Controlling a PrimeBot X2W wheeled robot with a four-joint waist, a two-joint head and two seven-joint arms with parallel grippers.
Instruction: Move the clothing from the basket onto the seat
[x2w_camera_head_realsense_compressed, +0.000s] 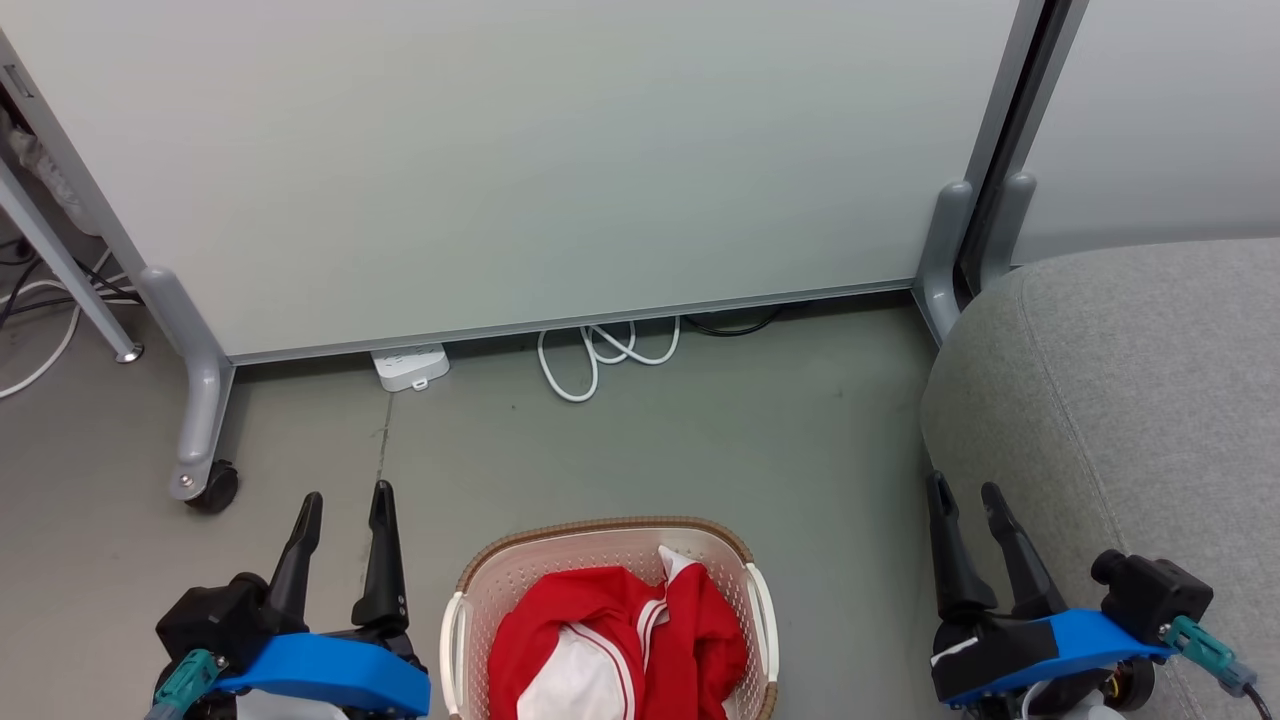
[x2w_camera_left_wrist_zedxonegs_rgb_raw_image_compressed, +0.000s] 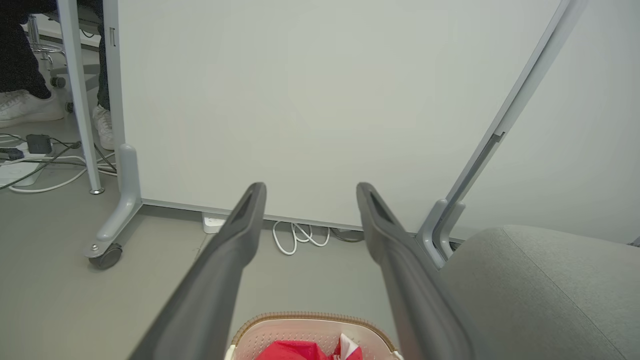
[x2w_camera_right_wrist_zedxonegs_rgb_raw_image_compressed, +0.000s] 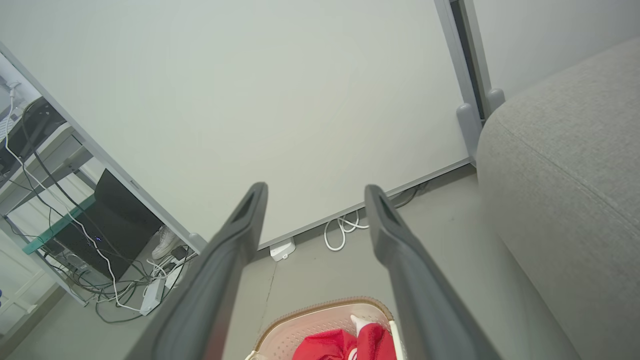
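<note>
1. Standing on the floor (x2w_camera_head_realsense_compressed: 700, 450) at the bottom middle of the head view, the basket (x2w_camera_head_realsense_compressed: 600, 527) holds the clothing (x2w_camera_head_realsense_compressed: 620, 640), which lies heaped inside it with a white panel and striped trim showing among the red.
2. The left pincer (x2w_camera_head_realsense_compressed: 347, 492) has its two fingers parted with nothing between them, just left of the basket. The right pincer (x2w_camera_head_realsense_compressed: 964, 484) is likewise parted and empty, between the basket and the seat (x2w_camera_head_realsense_compressed: 1130, 400).
3. The garments are bunched together, so a grab at the top fold may lift only one, or drag both up in a tangle. A trailing sleeve could then catch the brown rim and tip or slide the basket, which looks light.
4. A shallow pinch on loose fabric may slip on the way across and drop the garment on the floor between basket and seat.
5. A deep reach risks driving the fingertips into the perforated wall or bottom, where the holes could snag them.
6. The seat's rounded edge is close to the right pincer, so a low swing could knock the arm against it. Cloth released at that edge would probably slide off.
7. The white cable (x2w_camera_head_realsense_compressed: 600, 355) under the partition (x2w_camera_head_realsense_compressed: 500, 170) lies well apart from the basket and seems no hazard.
</note>
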